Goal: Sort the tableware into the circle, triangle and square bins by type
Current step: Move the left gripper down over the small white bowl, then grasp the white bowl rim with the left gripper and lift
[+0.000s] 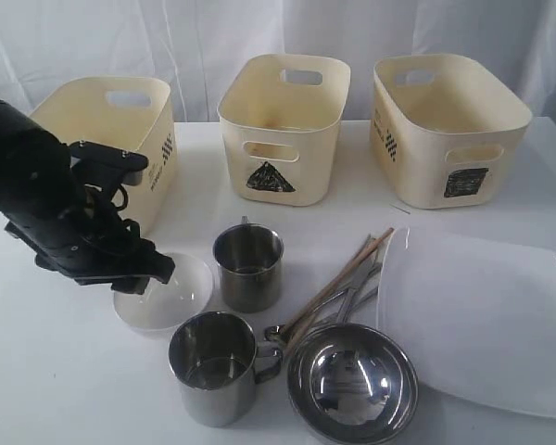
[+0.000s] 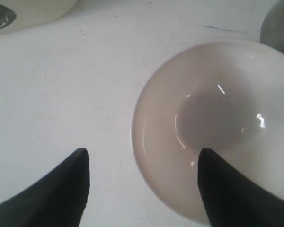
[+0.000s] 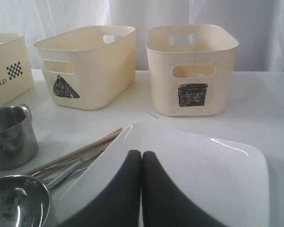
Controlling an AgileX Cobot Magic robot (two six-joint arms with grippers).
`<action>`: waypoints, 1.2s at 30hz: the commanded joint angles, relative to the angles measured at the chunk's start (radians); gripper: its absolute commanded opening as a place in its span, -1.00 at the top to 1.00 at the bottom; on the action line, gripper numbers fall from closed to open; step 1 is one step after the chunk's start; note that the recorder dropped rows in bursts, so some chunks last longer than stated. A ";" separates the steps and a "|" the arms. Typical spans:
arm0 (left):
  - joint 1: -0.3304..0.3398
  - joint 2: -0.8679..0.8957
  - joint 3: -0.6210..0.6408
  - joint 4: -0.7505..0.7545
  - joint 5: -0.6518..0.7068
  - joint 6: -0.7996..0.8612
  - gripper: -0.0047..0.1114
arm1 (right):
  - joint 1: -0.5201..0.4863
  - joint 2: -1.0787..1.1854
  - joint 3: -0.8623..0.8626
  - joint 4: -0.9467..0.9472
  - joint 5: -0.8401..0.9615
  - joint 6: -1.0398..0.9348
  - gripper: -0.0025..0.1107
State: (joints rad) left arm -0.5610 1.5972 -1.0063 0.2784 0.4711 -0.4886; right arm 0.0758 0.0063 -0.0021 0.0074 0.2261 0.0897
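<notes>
The small white round bowl (image 1: 167,297) (image 2: 213,118) sits on the table under my left gripper (image 1: 156,273) (image 2: 144,151). That gripper is open and straddles the bowl's rim, one finger over the inside and one over the table. Two steel mugs (image 1: 248,267) (image 1: 213,366), a steel bowl (image 1: 352,385), wooden chopsticks (image 1: 338,278) and metal utensils (image 3: 66,170) cluster in the middle. The large white plate (image 1: 486,315) (image 3: 203,175) lies at the right, its edge resting on the utensils. My right gripper (image 3: 142,153) is shut and empty above the plate; it is out of the exterior view.
Three cream bins stand along the back: a left bin (image 1: 111,125) with its mark hidden behind my arm, the triangle bin (image 1: 283,125) (image 3: 90,66) and the square bin (image 1: 445,130) (image 3: 194,68). A white curtain hangs behind them.
</notes>
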 commanded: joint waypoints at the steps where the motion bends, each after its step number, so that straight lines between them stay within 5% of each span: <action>1: 0.002 0.030 0.006 -0.007 -0.016 -0.009 -0.26 | -0.006 -0.006 0.002 0.000 -0.005 0.005 0.96; 36: 0.038 0.138 0.006 -0.034 -0.111 -0.012 -0.26 | -0.006 -0.006 0.002 0.000 -0.005 0.005 0.96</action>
State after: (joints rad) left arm -0.5261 1.7298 -1.0063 0.2430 0.3644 -0.4918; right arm 0.0758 0.0063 -0.0021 0.0074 0.2261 0.0897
